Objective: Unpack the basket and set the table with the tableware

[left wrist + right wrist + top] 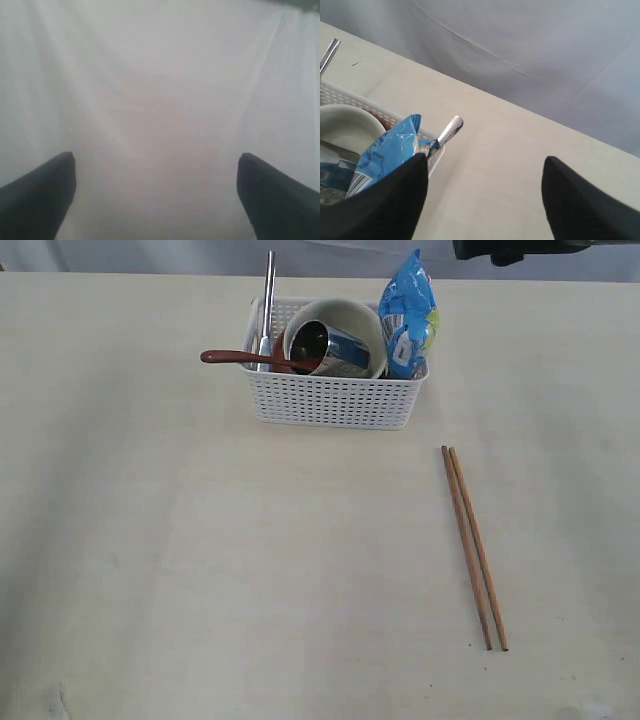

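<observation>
While my right end effector (pixel 485 160) hangs open and empty by the bag (pixel 385 150) corner of the basket (pixel 350 97), a steel handle (pixel 451 127) there sticks out toward it; my open left end effector (pixel 157 160) sees no basket.

Open passage is showing across the whole near and left stretch of the table (pixel 200 570), which is lying bare. The basket (pixel 330 400) is standing at the far middle, packed. A steel handle (pixel 268 295) is sticking up at its left rear. A red-brown spoon (pixel 240 357) is jutting out past its left rim. A mug (pixel 322 348) is filling the bowl (pixel 352 312). A blue snack bag (pixel 408 315) is rising above the right end. On the right, the chopsticks (pixel 474 545) are lying well apart from the basket, leaving an open lane between.
</observation>
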`<state>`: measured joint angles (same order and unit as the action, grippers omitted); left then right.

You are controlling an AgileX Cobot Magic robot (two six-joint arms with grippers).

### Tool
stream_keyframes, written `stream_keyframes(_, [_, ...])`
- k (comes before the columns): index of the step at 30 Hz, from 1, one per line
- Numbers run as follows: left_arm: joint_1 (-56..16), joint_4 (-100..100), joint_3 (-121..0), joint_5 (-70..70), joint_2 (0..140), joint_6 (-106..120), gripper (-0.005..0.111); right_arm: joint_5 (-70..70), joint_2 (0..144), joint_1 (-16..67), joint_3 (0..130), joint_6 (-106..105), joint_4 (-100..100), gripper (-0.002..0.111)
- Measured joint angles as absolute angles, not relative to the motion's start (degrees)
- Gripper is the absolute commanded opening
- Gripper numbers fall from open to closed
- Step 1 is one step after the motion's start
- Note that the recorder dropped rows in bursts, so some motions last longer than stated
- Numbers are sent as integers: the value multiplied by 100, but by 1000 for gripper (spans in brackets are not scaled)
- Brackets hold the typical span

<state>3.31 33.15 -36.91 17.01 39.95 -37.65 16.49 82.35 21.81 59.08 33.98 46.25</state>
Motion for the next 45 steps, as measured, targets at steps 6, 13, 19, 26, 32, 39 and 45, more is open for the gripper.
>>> stream_keyframes(6, [177, 4560, -4883, 159, 6308, -4566, 81, 1740, 8235, 2181, 5908, 3377, 4625, 62])
stream_keyframes(13, [-829, 4081, -6513, -3233, 8186, -2945, 81, 2082, 8235, 2181, 5908, 3199, 4625, 62])
stream_keyframes(19, [-1430, 2420, -8110, -4818, 9541, -372, 81, 2176, 8235, 2181, 5908, 3121, 4625, 62])
stream_keyframes(26, [-2072, 1970, -9608, -6386, 10759, 1404, 81, 2699, 8235, 2181, 5908, 2857, 4625, 62])
stream_keyframes(32, [-2525, 1868, -10038, -6804, 11307, 2673, 81, 3178, 8235, 2181, 5908, 2633, 4625, 55])
stream_keyframes(39, [-2643, 1235, -10071, -6884, 11522, 3556, 81, 3321, 8235, 2181, 5908, 2591, 4726, 41])
stream_keyframes(45, [-2643, 1174, -10084, -6874, 11602, 3904, 81, 3323, 8235, 2181, 5908, 2581, 4726, 41])
